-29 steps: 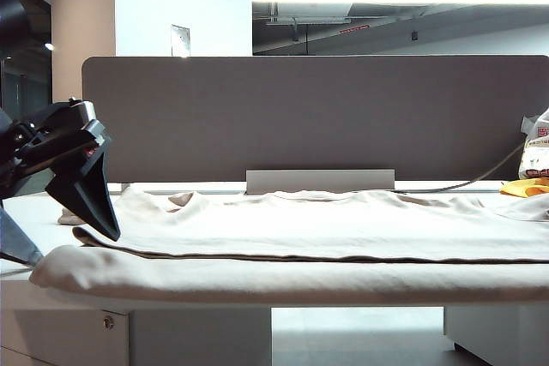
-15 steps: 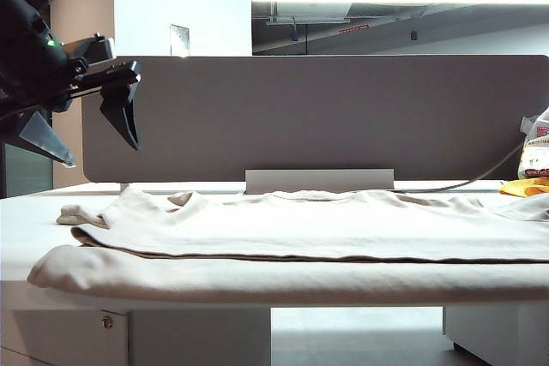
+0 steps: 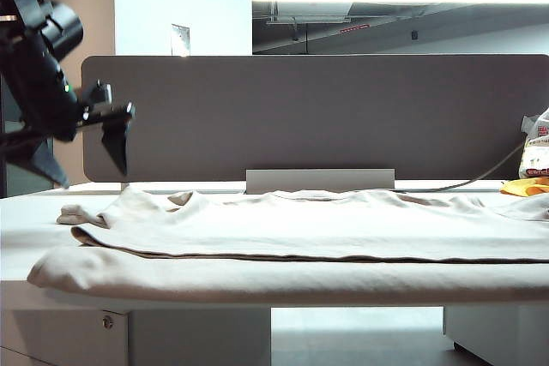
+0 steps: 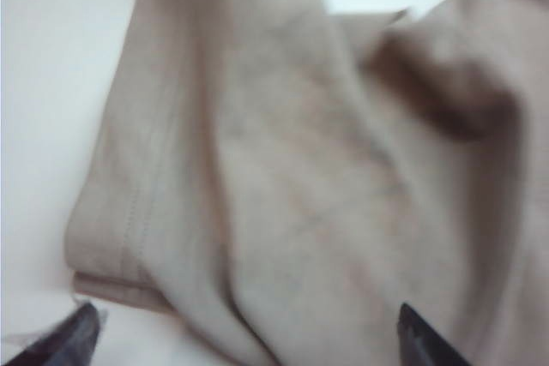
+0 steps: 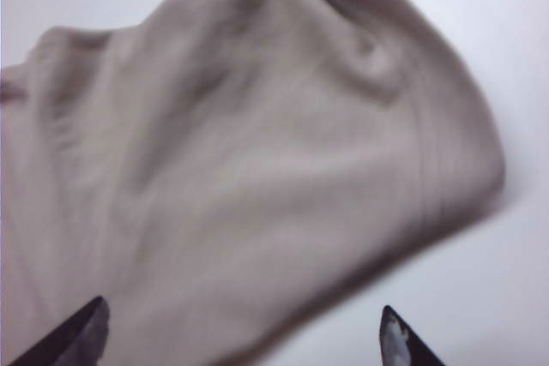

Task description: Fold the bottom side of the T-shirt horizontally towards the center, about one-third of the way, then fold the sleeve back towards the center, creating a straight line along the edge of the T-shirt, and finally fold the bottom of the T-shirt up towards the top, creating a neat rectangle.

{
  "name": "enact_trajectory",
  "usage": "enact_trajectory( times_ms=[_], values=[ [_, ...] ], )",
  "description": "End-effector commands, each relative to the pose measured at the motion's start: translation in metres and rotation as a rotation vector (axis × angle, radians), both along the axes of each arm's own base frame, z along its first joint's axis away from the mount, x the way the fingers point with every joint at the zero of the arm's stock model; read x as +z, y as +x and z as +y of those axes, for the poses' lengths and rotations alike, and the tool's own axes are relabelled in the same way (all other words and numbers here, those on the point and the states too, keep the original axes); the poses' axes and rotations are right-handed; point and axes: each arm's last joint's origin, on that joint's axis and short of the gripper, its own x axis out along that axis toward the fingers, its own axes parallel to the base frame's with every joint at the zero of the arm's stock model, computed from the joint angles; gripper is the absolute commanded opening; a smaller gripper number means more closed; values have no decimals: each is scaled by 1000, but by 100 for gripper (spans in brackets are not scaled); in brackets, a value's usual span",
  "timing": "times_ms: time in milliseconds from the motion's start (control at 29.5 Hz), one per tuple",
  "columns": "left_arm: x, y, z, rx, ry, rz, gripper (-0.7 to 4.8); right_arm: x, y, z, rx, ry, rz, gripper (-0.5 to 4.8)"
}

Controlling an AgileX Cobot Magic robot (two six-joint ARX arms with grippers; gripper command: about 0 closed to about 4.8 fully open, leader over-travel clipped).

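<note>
The surface carries the T-shirt, which lies flat across nearly its full width. In the exterior view the near long side is already folded over toward the centre: a straight folded edge runs across the garment, with a second layer resting on top of it. The first fold therefore appears complete.

The sleeve fold looks unfinished. A sleeve projects past the folded body at the left end of the surface, so the edge there is not yet a straight line. Both wrist views show wrinkled fabric ends rather than smooth ones. The final bottom-to-top fold has not begun; no rectangle is formed.

The left gripper hangs above the left end of the T-shirt, clear of the cloth, fingers spread wide and empty. The right gripper is outside the exterior view; its wrist view shows it above a fabric end, fingers likewise spread and holding nothing.
</note>
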Motion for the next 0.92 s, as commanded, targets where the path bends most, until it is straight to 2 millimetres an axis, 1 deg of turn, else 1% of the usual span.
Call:
enact_trajectory(
  times_ms=[34, 136, 238, 306, 475, 577, 713, 917],
  values=[
    [-6, 12, 4, -8, 11, 6, 458, -3, 11, -4, 24, -32, -12, 400],
    [-11, 21, 8, 3, 24, 12, 458, -6, 18, -12, 11, -69, -2, 400],
    [-12, 30, 14, 17, 21, 9, 458, -8, 22, -18, 0, -80, 0, 401],
    [-12, 34, 18, 20, 26, 6, 458, -9, 21, -26, -21, -84, 3, 401],
    [-14, 41, 24, 18, 37, 10, 458, -9, 20, -37, -45, -117, -1, 402],
    [-15, 43, 25, 12, 44, 16, 458, -11, 20, -44, -65, -125, -1, 402],
    [-20, 45, 24, 11, 45, 22, 458, -15, 21, -46, -69, -123, 4, 402],
    [-32, 48, 24, 11, 45, 51, 458, -25, 31, -46, -38, -84, 24, 401]
  ],
)
